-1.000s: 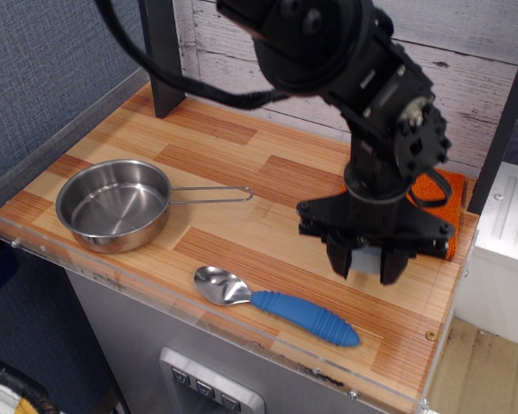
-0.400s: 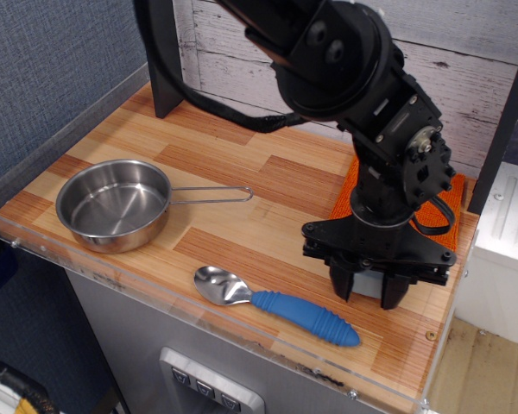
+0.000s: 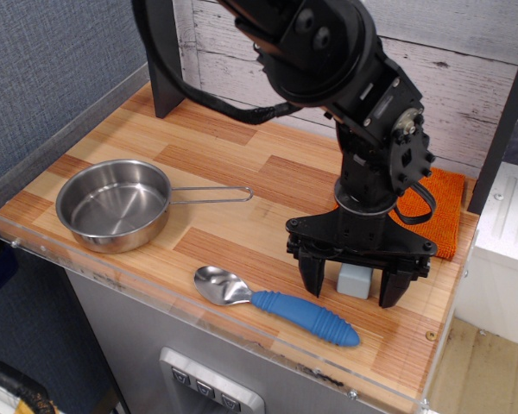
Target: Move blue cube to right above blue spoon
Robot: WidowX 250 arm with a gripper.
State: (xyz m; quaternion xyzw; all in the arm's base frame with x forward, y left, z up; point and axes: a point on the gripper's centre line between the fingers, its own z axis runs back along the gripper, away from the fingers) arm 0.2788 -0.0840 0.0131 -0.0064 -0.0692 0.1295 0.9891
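The blue cube [image 3: 355,279] is a small pale grey-blue block standing on the wooden table [image 3: 242,172], just above the right part of the blue spoon's handle. The blue spoon [image 3: 281,304] lies near the front edge, metal bowl to the left, ribbed blue handle to the right. My gripper [image 3: 350,294] hangs straight down over the cube. Its black fingers [image 3: 311,274] are spread wide on either side of the cube, with gaps showing between them and the cube. The gripper is open.
A steel pan [image 3: 112,205] with a wire handle sits at the left. An orange cloth [image 3: 436,203] lies at the back right behind the arm. A black post [image 3: 161,60] stands at the back. A clear acrylic rim [image 3: 34,246] borders the table.
The fingers, shut around the cube earlier, have spread apart. The gripper has shifted slightly left, and the cube now stands free on the table between them.
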